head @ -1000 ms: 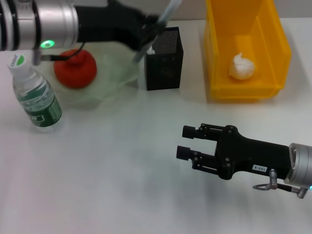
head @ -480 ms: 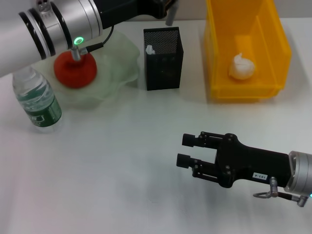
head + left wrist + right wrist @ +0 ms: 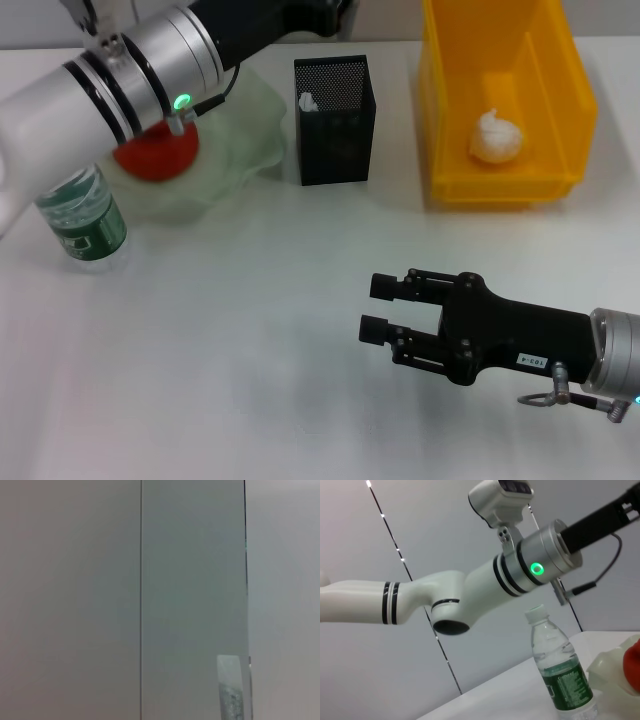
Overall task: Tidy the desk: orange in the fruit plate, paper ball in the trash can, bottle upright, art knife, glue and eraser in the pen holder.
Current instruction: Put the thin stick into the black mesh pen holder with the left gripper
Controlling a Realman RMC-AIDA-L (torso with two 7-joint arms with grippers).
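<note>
We find only a plain grey wall (image 3: 70,600) with thin vertical seams (image 3: 141,580) — one shiny diagonal seam (image 3: 415,585) behind the scene.

White-and-silver arms, black forearms, green lights

No readable text, small label on right arm (image 3: 530,359) illegible

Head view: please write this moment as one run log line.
orange: in fruit plate | paper ball: in trash can | bottle: upright | right gripper: open, empty
</note>
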